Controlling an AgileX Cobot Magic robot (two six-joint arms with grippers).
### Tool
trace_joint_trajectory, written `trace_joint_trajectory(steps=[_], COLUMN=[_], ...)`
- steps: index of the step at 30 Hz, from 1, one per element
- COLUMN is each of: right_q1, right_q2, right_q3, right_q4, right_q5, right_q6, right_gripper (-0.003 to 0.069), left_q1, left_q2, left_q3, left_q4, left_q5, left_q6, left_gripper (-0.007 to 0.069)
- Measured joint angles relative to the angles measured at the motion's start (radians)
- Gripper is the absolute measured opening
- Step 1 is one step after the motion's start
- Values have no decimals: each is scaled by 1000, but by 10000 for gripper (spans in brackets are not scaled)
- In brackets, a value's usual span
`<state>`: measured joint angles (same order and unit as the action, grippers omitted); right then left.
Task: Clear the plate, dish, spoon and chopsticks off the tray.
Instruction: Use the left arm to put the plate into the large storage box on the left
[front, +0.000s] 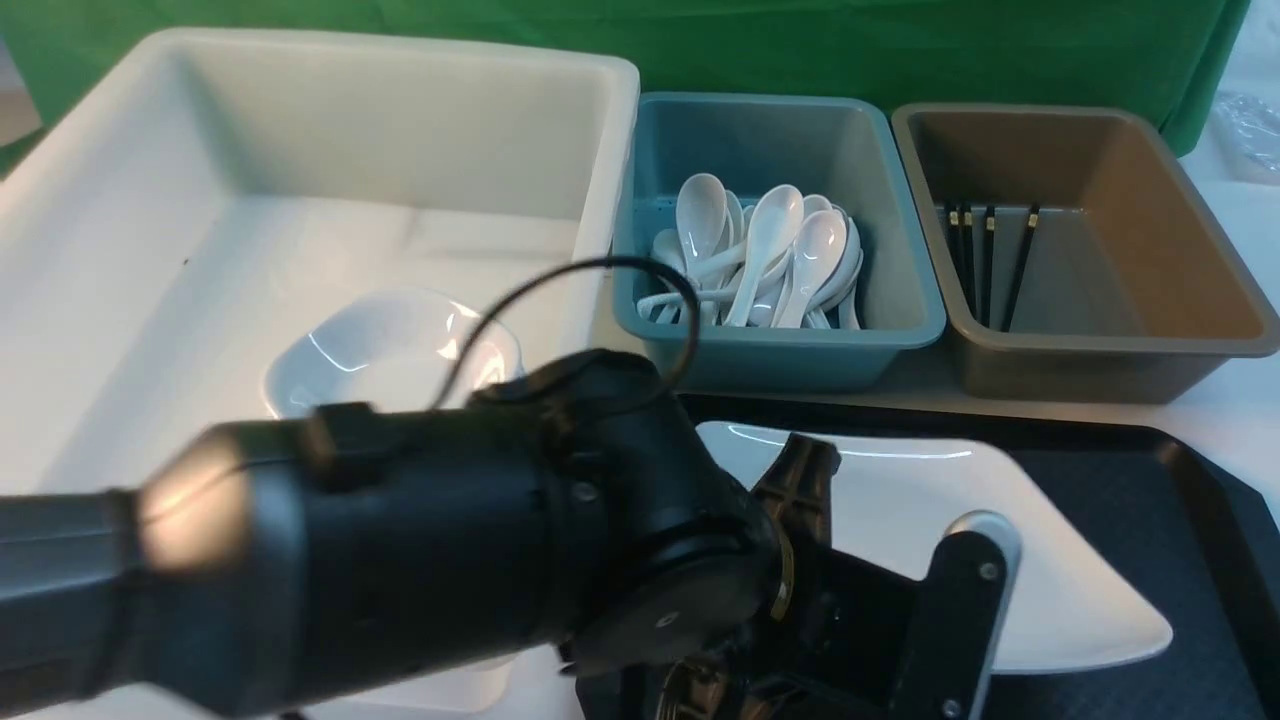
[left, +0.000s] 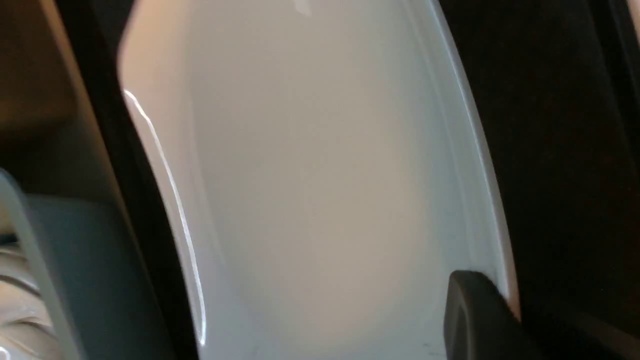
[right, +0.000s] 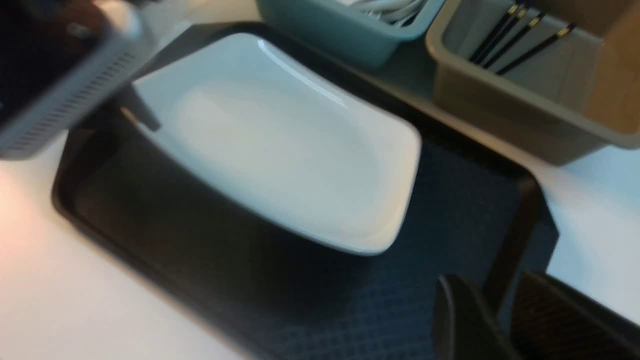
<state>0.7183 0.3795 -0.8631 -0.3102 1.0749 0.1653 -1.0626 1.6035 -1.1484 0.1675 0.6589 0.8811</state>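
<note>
The large white square plate (front: 900, 500) is held up above the black tray (front: 1100, 480), its left corner under my left gripper (front: 790, 490). In the left wrist view the plate (left: 320, 175) fills the picture and one dark finger (left: 475, 320) presses on its rim; the other finger is hidden. The right wrist view shows that gripper (right: 135, 107) pinching the plate (right: 280, 140) at a corner. My right gripper (right: 500, 310) hovers over the tray's (right: 450, 200) corner, fingers partly open and empty. A small white dish (front: 390, 350) sits in the white bin.
The big white bin (front: 600, 150) stands at the back left. A teal bin (front: 900, 330) holds several white spoons (front: 770, 250). A brown bin (front: 1150, 350) holds black chopsticks (front: 985, 260). My left arm (front: 400, 540) blocks the tray's front left.
</note>
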Motion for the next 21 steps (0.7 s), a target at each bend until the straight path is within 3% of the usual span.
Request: trace_joint_trajectory(steps=[8,13,16,19,21], right_q1=[0,0,0,0,0], right_q2=[0,0,0,0,0], right_q3=[-23,-30,-31,-31,-31], right_q4=[-118,-227,-266,-276,-279], right_q5=[-14,-15,-14,-17,-26], right_q6=[11,89,134,145,155], right_gripper=[198,197,151,54,36], left_q1=[-9,-22,-30,-29,-30], left_q2=[-97,-170,-218,-249,-268], left_q3=[11,11,11,11,11], left_q4=[7,5,-8,-24,-26], left_q5=[27,-15,-46,-61,-69], left_q6=[-35,-45,-46,-47,-52], left_gripper=[30,30,30,30,30])
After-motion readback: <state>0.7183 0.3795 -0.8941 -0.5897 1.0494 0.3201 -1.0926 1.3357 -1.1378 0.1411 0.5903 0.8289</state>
